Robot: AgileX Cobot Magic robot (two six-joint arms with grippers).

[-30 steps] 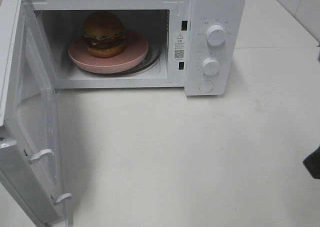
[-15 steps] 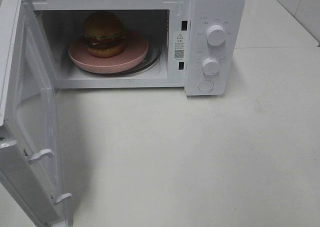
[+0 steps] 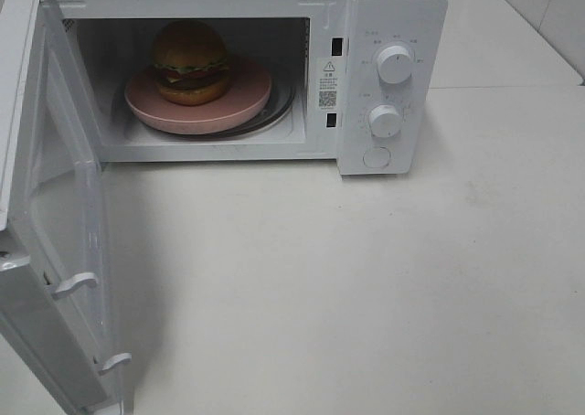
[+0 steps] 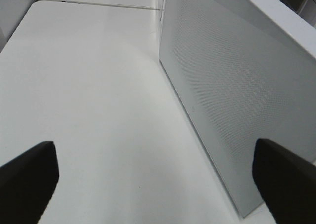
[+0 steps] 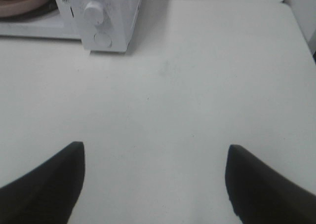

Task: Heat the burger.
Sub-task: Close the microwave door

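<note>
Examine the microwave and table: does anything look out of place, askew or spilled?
Nothing is spilled or damaged. The burger sits upright but off-centre, toward the left of its pink plate inside the microwave, whose door hangs wide open.

A sticker (image 3: 327,83) on the microwave (image 3: 416,22) front, at 9 o'clock from the upper knob (image 3: 395,64), bears a warning triangle and QR code; its print is unreadable

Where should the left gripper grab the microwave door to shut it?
The free edge of the door, by the latch hooks, farthest from the microwave. Come from its outer face, on the left, where the open left gripper is; a push there likely swings it shut.
</note>
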